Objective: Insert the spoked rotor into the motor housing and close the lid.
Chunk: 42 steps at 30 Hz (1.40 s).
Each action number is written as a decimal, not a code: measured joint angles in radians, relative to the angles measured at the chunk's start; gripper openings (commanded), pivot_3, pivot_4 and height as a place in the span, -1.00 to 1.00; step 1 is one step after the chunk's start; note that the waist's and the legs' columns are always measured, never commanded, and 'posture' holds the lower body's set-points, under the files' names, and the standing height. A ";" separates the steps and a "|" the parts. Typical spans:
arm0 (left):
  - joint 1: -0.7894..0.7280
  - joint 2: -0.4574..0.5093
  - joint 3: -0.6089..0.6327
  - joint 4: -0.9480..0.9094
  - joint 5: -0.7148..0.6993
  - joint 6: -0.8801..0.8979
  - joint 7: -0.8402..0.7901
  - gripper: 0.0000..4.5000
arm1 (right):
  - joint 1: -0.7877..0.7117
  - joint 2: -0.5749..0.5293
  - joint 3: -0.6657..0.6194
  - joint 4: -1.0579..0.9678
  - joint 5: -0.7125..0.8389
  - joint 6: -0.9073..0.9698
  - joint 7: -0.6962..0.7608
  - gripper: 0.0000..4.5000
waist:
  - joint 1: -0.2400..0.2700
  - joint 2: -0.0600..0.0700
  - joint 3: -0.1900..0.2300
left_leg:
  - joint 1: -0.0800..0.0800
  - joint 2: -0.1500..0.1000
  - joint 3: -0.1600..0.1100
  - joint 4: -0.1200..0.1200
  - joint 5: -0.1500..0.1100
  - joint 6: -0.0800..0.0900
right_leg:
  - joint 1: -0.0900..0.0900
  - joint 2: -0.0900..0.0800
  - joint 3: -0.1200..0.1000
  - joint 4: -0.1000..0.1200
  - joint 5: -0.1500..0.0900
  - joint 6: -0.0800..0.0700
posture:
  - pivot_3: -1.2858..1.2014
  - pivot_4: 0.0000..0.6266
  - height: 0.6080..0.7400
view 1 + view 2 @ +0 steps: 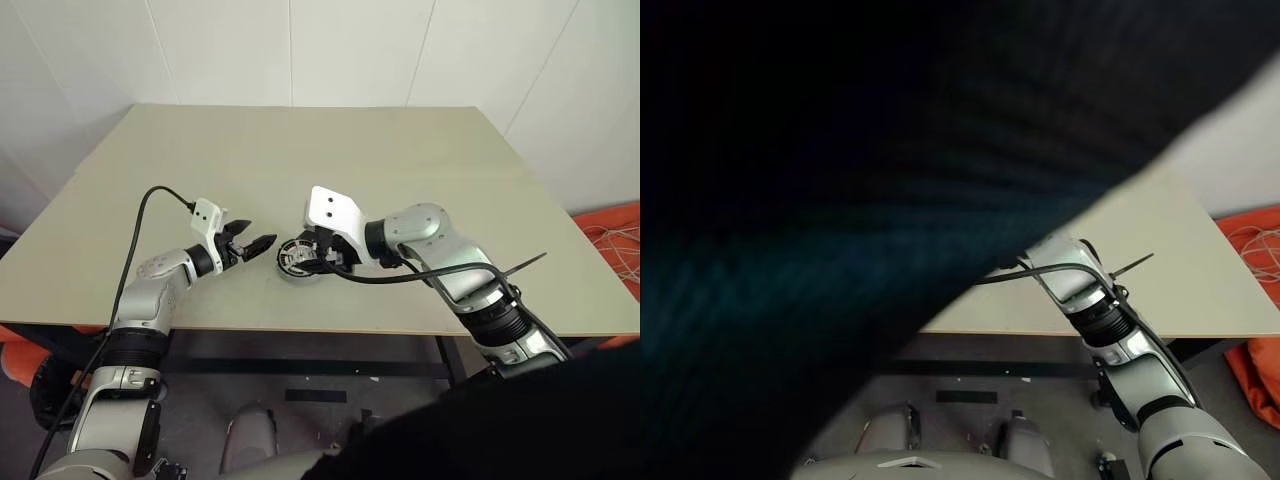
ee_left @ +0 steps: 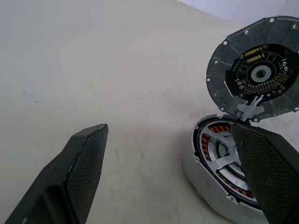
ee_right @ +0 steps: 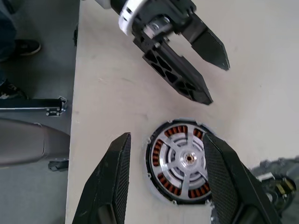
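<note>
You are looking down on a pale table (image 1: pixel 420 180). The housing (image 3: pixel 180 163) sits near its front edge, and the rotor (image 3: pixel 184 158) already lies seated inside, silver spokes over copper coils. The lid (image 2: pixel 257 70) stands tilted up, hinged at the housing's rim. Your right gripper (image 3: pixel 166 182) hovers just above the housing, fingers parted and holding nothing. Your left gripper (image 1: pixel 250 243) waits just beside it, fingers spread wide, empty. The insertion looks done; closing the lid remains. Next, push the lid down flat over the housing.
</note>
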 measured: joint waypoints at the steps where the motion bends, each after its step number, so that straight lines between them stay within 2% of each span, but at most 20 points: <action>1: -0.001 0.000 0.000 0.001 0.000 0.000 0.000 0.98 | 0.009 -0.009 -0.001 0.000 -0.001 0.004 -0.008 0.21 | 0.000 0.000 0.000 | 0.000 0.000 0.000 0.000 0.000 0.000 | 0.000 0.000 0.000 0.000 0.000 0.000 | 0.03 -1.00 1.00; 9: -0.030 0.000 -0.002 0.015 0.005 -0.009 -0.009 0.98 | 0.059 -0.068 -0.003 0.022 -0.047 0.017 -0.107 0.21 | 0.000 0.000 0.000 | 0.000 0.000 0.000 0.000 0.000 0.000 | 0.000 0.000 0.000 0.000 0.000 0.000 | 0.03 -1.00 1.00; 15: -0.035 0.000 -0.004 0.033 0.014 -0.009 -0.019 0.98 | 0.077 -0.045 0.005 -0.058 -0.037 0.133 -0.149 0.21 | -0.001 0.000 0.000 | 0.000 0.000 0.000 0.000 0.000 0.000 | 0.000 0.000 0.000 0.000 0.000 0.000 | 0.03 -1.00 1.00; 22: -0.036 -0.001 -0.004 0.036 0.015 -0.010 -0.020 0.98 | 0.079 -0.052 0.024 -0.106 -0.033 0.171 -0.167 0.21 | 0.002 0.000 0.000 | 0.000 0.000 0.000 0.000 0.000 0.000 | 0.001 0.000 0.000 0.000 0.000 0.000 | 0.03 -1.00 1.00; 29: -0.037 -0.001 -0.004 0.040 0.016 -0.012 -0.020 0.98 | 0.082 -0.128 0.060 0.044 -0.122 0.024 -0.219 0.21 | 0.002 0.000 0.000 | 0.002 0.000 0.000 0.000 0.000 0.000 | 0.002 0.000 0.000 0.000 0.000 0.000 | 0.03 -1.00 1.00; 42: -0.041 0.002 -0.004 0.046 0.016 -0.019 -0.026 0.98 | 0.097 -0.040 0.129 0.078 -0.161 0.015 -0.228 0.21 | -0.001 0.000 0.000 | 0.001 0.000 0.000 0.001 0.000 0.000 | 0.002 0.000 0.000 0.000 0.000 0.000 | 0.03 -1.00 1.00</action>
